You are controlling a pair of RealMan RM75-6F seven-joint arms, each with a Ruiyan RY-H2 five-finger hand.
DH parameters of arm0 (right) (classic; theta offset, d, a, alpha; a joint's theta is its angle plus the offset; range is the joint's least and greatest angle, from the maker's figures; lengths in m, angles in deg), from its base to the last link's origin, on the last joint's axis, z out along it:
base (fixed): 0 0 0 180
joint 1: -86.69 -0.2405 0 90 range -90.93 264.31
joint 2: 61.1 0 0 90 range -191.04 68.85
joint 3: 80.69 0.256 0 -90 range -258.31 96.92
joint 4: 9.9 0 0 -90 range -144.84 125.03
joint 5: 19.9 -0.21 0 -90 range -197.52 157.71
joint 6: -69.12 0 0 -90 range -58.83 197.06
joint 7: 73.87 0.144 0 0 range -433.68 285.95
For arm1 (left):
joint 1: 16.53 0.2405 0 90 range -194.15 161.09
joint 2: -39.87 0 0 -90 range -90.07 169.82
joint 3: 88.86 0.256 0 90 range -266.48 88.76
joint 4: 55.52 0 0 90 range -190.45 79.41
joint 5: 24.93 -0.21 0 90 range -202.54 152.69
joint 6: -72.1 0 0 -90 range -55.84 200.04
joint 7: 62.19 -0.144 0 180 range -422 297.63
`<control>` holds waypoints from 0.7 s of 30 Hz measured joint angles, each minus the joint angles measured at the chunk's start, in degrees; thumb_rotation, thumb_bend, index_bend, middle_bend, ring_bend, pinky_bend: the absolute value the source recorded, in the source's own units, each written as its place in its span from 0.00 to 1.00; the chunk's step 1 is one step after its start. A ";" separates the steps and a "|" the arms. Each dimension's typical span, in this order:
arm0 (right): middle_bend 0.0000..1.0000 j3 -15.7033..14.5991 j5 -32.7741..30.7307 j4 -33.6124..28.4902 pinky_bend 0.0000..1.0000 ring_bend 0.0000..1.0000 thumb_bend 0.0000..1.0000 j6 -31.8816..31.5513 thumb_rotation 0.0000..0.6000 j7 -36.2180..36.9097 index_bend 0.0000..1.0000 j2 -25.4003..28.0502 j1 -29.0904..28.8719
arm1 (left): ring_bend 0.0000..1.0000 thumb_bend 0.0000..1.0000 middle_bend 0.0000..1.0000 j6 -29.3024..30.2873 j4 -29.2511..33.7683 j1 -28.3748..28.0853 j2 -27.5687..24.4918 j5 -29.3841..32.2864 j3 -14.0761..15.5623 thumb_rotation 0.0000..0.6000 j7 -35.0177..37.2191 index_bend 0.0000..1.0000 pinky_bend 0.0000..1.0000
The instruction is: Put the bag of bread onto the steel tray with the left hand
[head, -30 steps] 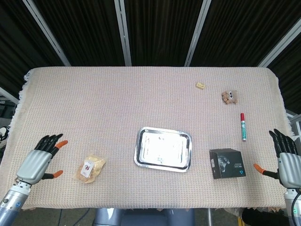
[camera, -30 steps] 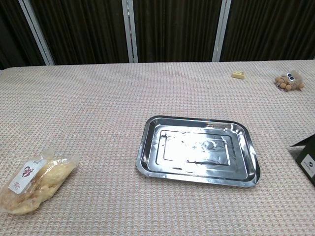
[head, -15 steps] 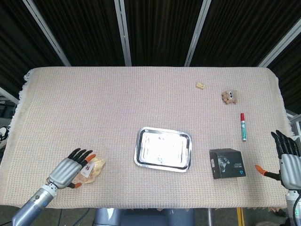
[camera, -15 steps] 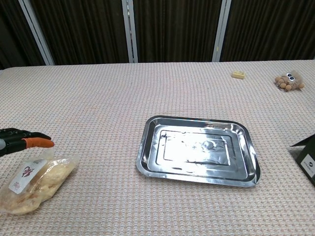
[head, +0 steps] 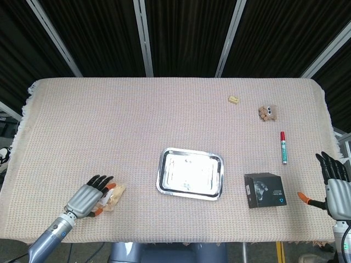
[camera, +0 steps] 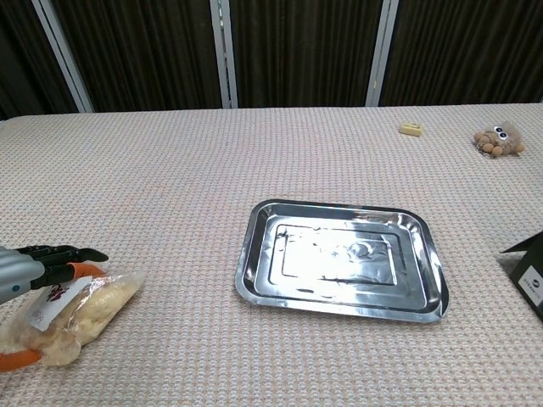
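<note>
Here the left robot hand [head: 89, 195] lies around the bag [head: 113, 195] at the near left of the desk [head: 137, 120], its palm at the bag's left and its fingers stretched toward the tray [head: 190, 173]. In the chest view the fingers [camera: 64, 253] reach across the top of the bag while an orange thumb tip shows low on its near side, so the bag sits between thumb and fingers. The fingers look extended rather than wrapped, so the grasp does not appear closed yet: the robot hand reads as open, set around the bag, though real contact cannot be confirmed. The bag lies flat on the cloth, well to the left of the tray, label up and bread bulging to its right.

The tray sits in the middle of the desk, bare and shiny, with open cloth between it and the bag, so the carry to the right looks free of obstacles.

The right robot hand [head: 333, 184] waits at the near right edge, fingers spread and holding nothing, clear of the job because the task belongs to the left side. A box [head: 264, 189] lies just left of it, with a marker [head: 283, 147] beyond.

Likely next: close on the soft bag without crushing it, then lift.
</note>
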 measured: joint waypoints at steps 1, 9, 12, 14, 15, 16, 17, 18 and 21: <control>0.00 0.02 -0.06 -0.01 0.00 0.00 0.04 -0.02 1.00 0.01 0.00 0.03 0.04 | 0.09 0.52 0.06 0.86 -0.95 0.08 0.87 -0.31 -0.17 1.00 0.50 0.38 0.36; 0.00 0.06 -0.27 0.07 0.00 0.00 0.04 0.18 1.00 0.01 0.00 0.00 0.05 | 0.26 0.63 0.25 8.83 -6.51 0.64 5.12 -4.61 -1.45 1.00 7.10 0.64 0.51; 0.00 0.14 -0.25 0.07 0.00 0.00 0.04 0.32 1.00 0.01 0.00 0.05 -0.08 | 0.27 0.62 0.26 12.52 -7.48 0.55 6.11 -6.55 -2.59 1.00 10.31 0.61 0.51; 0.00 0.17 -0.23 0.00 0.00 0.00 0.04 0.43 1.00 -0.05 0.00 0.00 -0.18 | 0.27 0.62 0.25 14.21 -7.84 0.08 6.70 -7.76 -3.83 1.00 11.89 0.58 0.51; 0.00 0.19 -0.21 -0.03 0.00 0.00 0.04 0.43 1.00 -0.05 0.00 0.03 -0.20 | 0.26 0.62 0.25 14.39 -7.81 -0.28 6.85 -7.97 -4.25 1.00 12.10 0.57 0.51; 0.00 0.20 -0.15 -0.07 0.00 0.00 0.04 0.43 1.00 -0.08 0.00 0.07 -0.23 | 0.26 0.61 0.24 14.26 -7.61 -0.81 6.96 -8.06 -4.64 1.00 12.09 0.56 0.51; 0.00 0.20 -0.10 -0.10 0.00 0.00 0.04 0.42 1.00 -0.09 0.00 0.09 -0.24 | 0.26 0.61 0.24 14.01 -7.40 -1.23 7.03 -8.12 -4.89 1.00 11.99 0.55 0.51; 0.00 0.21 -0.05 -0.13 0.00 0.00 0.04 0.40 1.00 -0.09 0.00 0.11 -0.25 | 0.26 0.61 0.24 13.69 -7.21 -1.67 7.10 -8.18 -5.12 1.00 11.86 0.54 0.51; 0.00 0.22 0.25 -0.26 0.00 0.00 0.04 0.35 1.00 0.08 0.00 0.10 -0.34 | 0.26 0.61 0.24 11.95 -6.90 -3.70 7.65 -8.47 -6.05 1.00 11.08 0.54 0.51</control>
